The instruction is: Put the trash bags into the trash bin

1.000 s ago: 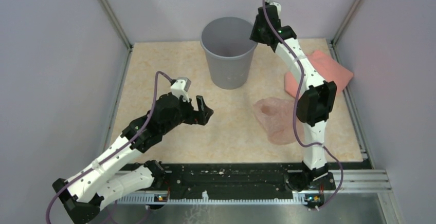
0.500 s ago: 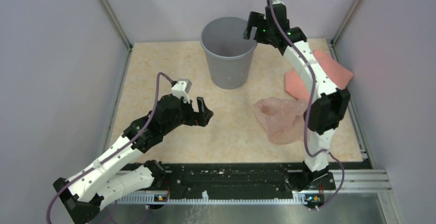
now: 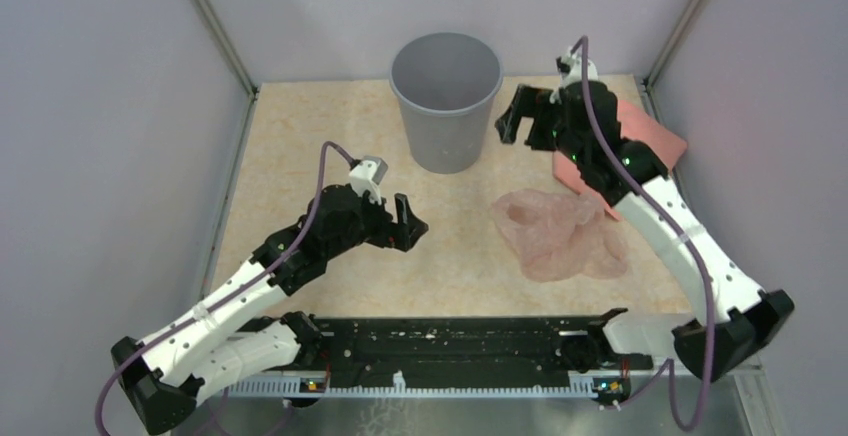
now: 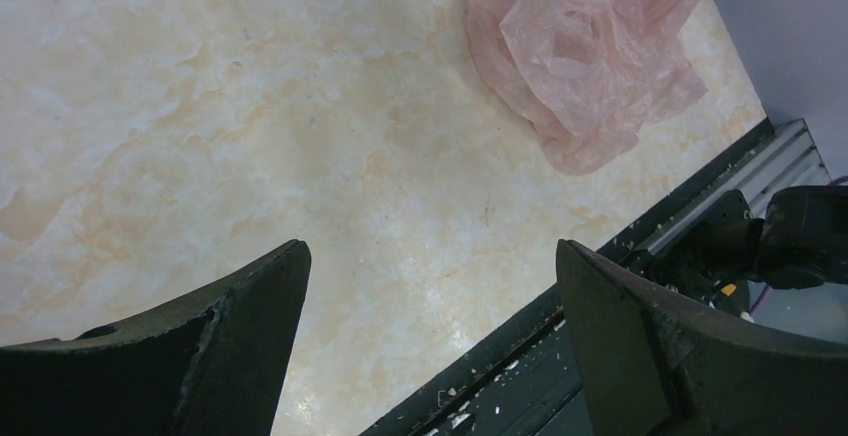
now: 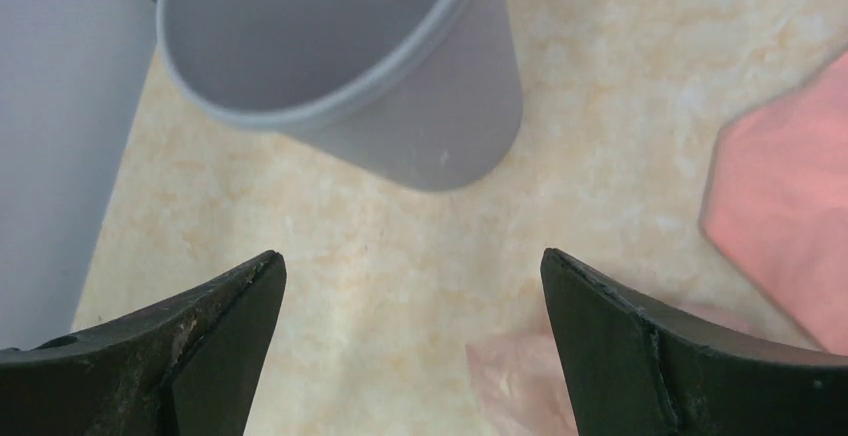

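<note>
Right gripper (image 3: 518, 121): jaws spread wide, nothing held, hovering over table (image 3: 300, 156) just right of trash bin (image 3: 445, 141), not touching it. Left gripper (image 3: 408, 224): also spread wide, empty, well above bare table left of centre. Trash bags (image 3: 555, 236): crumpled on table right of centre, outside bin, apart from both grippers, nearer right one. Bin upright near back edge. Salmon folded bundle (image 3: 665, 136) at far right, just behind bag
</note>
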### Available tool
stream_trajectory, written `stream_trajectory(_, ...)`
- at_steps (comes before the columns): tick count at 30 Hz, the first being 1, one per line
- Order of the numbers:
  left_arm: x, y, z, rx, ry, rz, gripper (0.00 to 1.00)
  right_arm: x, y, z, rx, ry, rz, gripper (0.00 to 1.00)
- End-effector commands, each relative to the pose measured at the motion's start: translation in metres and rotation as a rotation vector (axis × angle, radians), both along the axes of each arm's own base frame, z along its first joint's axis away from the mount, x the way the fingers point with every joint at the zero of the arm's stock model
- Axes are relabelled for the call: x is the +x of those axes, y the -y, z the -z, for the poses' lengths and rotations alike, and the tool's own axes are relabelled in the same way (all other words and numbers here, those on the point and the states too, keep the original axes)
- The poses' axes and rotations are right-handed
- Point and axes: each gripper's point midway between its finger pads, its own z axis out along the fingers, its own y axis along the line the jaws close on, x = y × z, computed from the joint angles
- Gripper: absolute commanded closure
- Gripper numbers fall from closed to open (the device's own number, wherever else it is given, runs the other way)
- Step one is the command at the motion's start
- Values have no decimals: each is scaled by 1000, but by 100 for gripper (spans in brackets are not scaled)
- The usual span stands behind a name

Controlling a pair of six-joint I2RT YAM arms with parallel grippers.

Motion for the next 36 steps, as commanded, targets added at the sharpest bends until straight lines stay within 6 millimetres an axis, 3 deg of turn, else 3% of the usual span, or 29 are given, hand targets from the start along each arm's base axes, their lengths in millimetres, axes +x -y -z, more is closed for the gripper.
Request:
stream_trajectory(1,-2,26,-3,-71,13,112,2,-37,11,29,-27,-30,20,2)
stream_trajectory(7,1,41,14,-74,-28,146,2,-84,35,80,-68,-117,35,6)
stream_trajectory(15,17,64,29,-95,-45,163,2,-99,63,141,-182,-211,115,9)
stream_trajectory(20,50,92,37,-94,-24,152,3,-99,89,155,-237,-211,252,9)
stream_trajectory(28,93,162,58,-99,-63,245,6,-107,104,167,-260,-225,311,9)
stream_trajectory(36,103,208,78,-137,-109,326,10,-110,107,172,-246,-235,338,8)
